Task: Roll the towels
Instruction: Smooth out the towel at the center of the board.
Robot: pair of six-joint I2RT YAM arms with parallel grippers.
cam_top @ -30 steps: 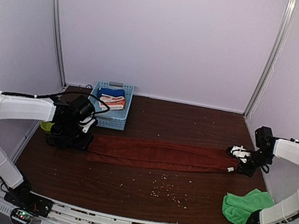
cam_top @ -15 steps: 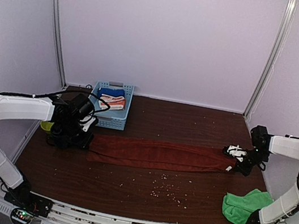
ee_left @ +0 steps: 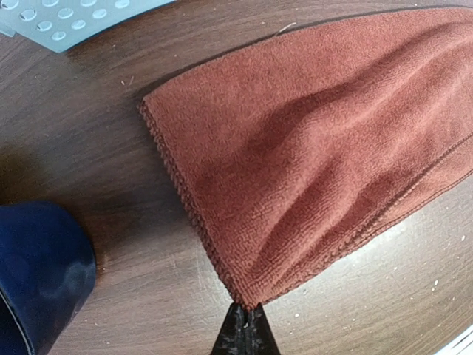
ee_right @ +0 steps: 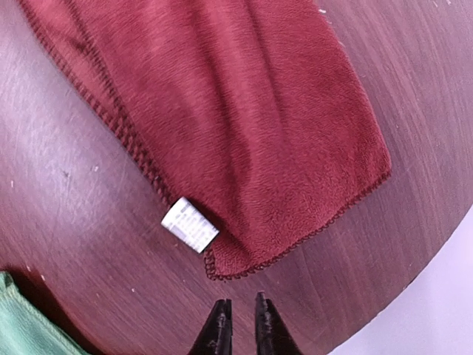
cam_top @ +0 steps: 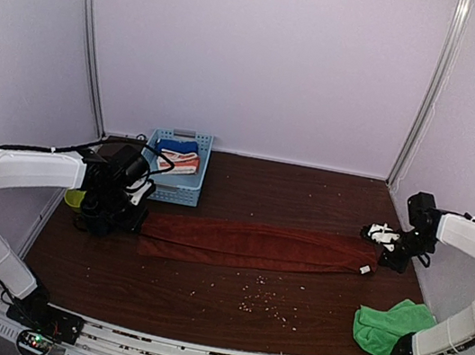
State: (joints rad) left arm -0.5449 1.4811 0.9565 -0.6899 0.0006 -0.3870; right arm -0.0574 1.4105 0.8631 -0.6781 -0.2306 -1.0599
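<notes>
Towel corner [ee_left: 248, 294] seemingly between left fingers [ee_left: 233, 334]

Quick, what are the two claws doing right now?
Left claw: closed, pinching a corner of the rust towel.
Right claw: slightly open, holding nothing, just off the towel's tagged end.
</notes>
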